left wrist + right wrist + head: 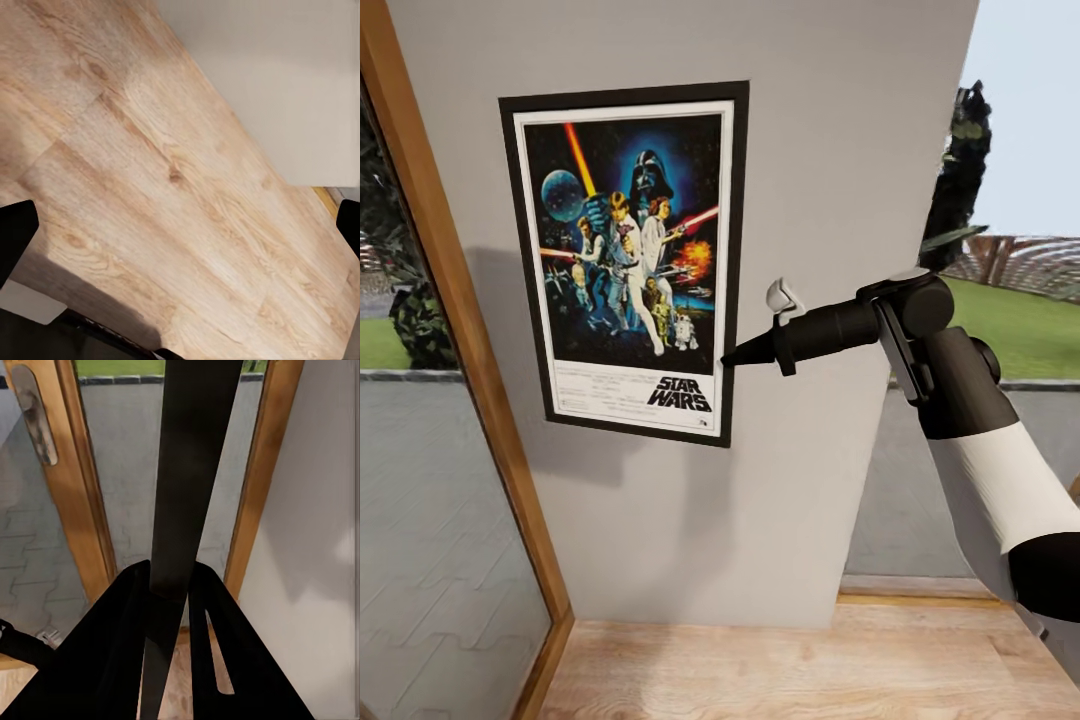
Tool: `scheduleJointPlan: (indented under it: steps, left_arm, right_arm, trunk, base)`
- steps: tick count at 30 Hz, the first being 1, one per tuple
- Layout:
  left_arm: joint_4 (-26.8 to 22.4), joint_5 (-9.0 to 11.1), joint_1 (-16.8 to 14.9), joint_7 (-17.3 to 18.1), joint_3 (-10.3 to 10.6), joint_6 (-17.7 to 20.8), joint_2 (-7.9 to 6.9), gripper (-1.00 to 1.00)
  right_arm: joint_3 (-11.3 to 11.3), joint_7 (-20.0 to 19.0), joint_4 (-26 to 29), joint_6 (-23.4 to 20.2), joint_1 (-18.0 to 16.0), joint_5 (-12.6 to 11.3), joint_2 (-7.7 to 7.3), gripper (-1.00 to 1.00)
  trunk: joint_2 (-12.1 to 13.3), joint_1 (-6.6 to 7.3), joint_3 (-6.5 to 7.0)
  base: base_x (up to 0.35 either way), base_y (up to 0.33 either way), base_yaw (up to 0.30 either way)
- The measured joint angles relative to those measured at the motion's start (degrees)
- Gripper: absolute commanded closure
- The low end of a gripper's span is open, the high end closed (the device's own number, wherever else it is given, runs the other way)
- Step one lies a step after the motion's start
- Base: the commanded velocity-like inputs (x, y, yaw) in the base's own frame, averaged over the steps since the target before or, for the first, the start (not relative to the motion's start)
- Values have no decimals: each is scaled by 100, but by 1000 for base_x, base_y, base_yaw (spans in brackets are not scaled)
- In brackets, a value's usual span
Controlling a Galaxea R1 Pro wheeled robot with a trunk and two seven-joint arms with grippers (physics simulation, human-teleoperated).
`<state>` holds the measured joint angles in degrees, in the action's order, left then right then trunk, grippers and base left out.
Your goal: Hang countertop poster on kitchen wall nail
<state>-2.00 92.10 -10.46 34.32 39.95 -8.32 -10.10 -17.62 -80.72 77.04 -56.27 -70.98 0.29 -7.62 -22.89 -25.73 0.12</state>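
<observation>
Poster [627, 262]: one, in air in front of wall [840, 150] | right fingers [732, 356] clamp its frame edge

right hand [732, 356] tips hidden behind poster [628, 262] edge

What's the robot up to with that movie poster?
The robot is holding the Star Wars poster in the air in front of a grey wall. Its right gripper pinches the frame's right edge, the fingers closed on the black frame. The left gripper hangs open over the wooden floor, holding nothing.
</observation>
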Motion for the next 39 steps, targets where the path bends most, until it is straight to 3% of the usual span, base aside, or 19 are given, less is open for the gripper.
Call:
scheduleJointPlan:
  steps: [24,30,39]
  left_arm:
    - [8,0,0,0,-2,0,0,-100]
    - [7,0,0,-1,-4,1,0,-100]
    - [10,0,0,-1,-6,1,0,-100]
  right_arm:
    - [-1,-23,7,5,-3,-15,17,100]
    - [-2,-305,12,8,-5,-12,13,100]
    - [1,-352,12,6,-2,-3,5,100]
  trunk:
    - [1,0,0]
    - [1,-2,0]
    - [1,-3,0]
  base:
    - [315,102,0]
    - [75,23,0]
    - [10,3,0]
